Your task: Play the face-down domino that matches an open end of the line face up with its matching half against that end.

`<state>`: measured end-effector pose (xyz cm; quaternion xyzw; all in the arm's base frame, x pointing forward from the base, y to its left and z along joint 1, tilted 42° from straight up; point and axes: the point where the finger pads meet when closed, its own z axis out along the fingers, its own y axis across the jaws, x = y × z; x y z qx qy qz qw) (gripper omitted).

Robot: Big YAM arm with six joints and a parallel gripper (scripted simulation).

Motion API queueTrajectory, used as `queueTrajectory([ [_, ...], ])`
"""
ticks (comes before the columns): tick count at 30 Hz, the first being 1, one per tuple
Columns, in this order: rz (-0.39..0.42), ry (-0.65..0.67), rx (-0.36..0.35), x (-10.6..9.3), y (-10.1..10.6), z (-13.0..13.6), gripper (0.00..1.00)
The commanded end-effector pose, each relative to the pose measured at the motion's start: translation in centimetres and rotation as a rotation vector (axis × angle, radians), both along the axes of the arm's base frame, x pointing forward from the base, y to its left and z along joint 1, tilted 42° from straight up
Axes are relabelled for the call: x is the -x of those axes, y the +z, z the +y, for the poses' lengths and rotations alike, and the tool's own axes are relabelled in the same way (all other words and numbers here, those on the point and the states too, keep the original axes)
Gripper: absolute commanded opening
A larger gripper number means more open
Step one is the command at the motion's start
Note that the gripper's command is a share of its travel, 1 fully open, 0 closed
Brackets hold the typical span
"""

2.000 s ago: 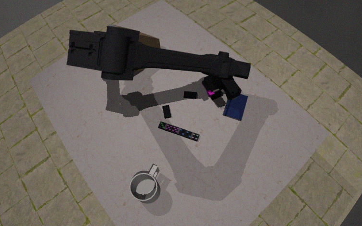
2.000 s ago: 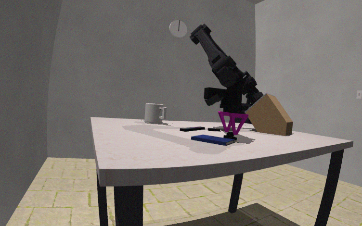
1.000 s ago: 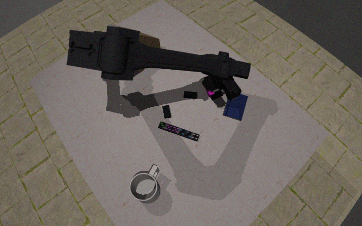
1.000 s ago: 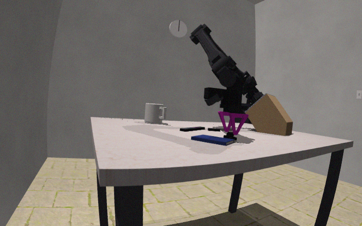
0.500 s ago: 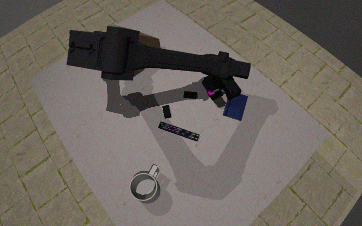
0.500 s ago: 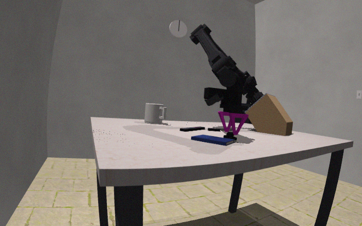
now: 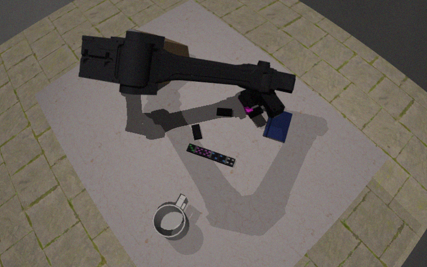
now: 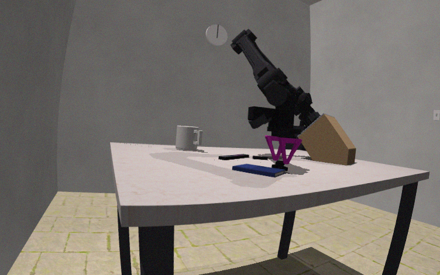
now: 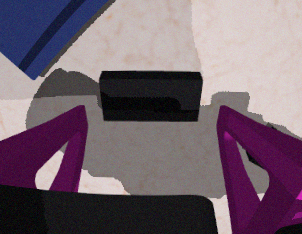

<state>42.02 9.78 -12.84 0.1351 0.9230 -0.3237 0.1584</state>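
The line (image 7: 210, 155) (image 8: 233, 157) lies face up, with a green-pip half at its left end in the top view and a white-pip half at its right end; magenta and blue halves lie between. One face-down domino (image 7: 196, 131) lies just above the green end. Another face-down domino (image 7: 224, 112) lies farther up. A third black domino (image 8: 279, 166) (image 9: 150, 97) shows no pips and lies between and slightly ahead of the magenta fingertips, with gaps at both ends. My gripper (image 7: 253, 111) (image 8: 281, 161) (image 9: 152, 115) is open, low over it; its height is hard to tell. The arm partly covers this spot in the top view.
A blue book (image 7: 279, 127) (image 8: 257, 169) (image 9: 25, 30) lies close beside the gripper. A grey mug (image 7: 170, 220) (image 8: 186, 137) stands below the line in the top view. A brown angular block (image 7: 177, 46) (image 8: 327, 141) stands near the arm's base. Arm shadows cross the table (image 7: 102, 159) (image 8: 181, 194).
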Motion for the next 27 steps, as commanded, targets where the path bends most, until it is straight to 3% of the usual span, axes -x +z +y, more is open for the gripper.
queueTrajectory([
  [1, -0.019, -0.004, -0.007, -0.50, 0.26, 0.15, 0.73],
  [27, -0.030, -0.012, -0.012, -0.81, 0.34, 0.09, 0.73],
])
